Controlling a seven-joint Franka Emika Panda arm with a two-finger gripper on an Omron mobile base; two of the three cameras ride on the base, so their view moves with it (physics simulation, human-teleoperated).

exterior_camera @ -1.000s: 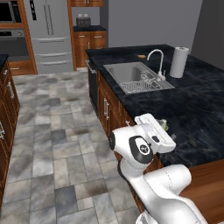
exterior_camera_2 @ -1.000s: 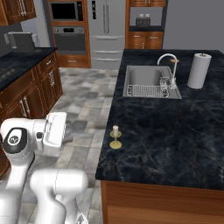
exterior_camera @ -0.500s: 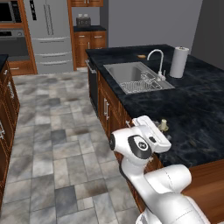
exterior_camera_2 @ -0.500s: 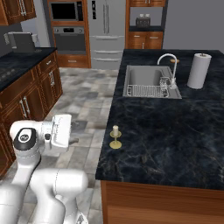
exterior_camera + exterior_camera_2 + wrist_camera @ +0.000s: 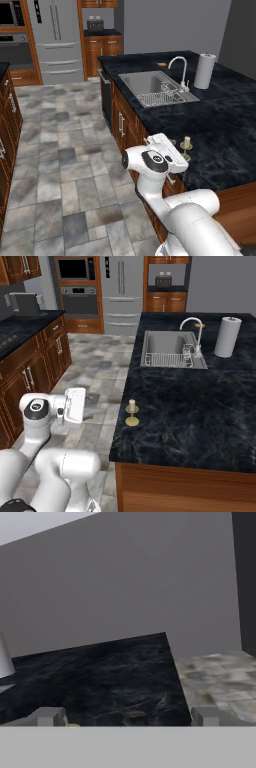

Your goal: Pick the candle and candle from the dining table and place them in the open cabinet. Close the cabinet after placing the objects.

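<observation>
A short cream candle (image 5: 186, 143) (image 5: 132, 406) stands upright in a small brass holder near the left edge of the dining table (image 5: 225, 130) (image 5: 190, 421), a black veined stone island. My white hand hangs off that edge, level with the tabletop and a little short of the candle. In the hand view my gripper (image 5: 127, 717) is open, its fingertips (image 5: 47, 716) far apart with nothing between them, looking across the stone top (image 5: 110, 677). The open cabinet is out of view.
A steel sink (image 5: 155, 87) (image 5: 167, 348) with a tall faucet is set into the island. A paper towel roll (image 5: 204, 71) (image 5: 226, 337) stands to the right of it. A small orange thing (image 5: 161, 64) lies beyond the sink; what it is I cannot tell. Tiled floor lies left.
The arm has turned slightly and my hand has shifted a little toward the table edge. The candle has not moved and the jaws have stayed wide.
</observation>
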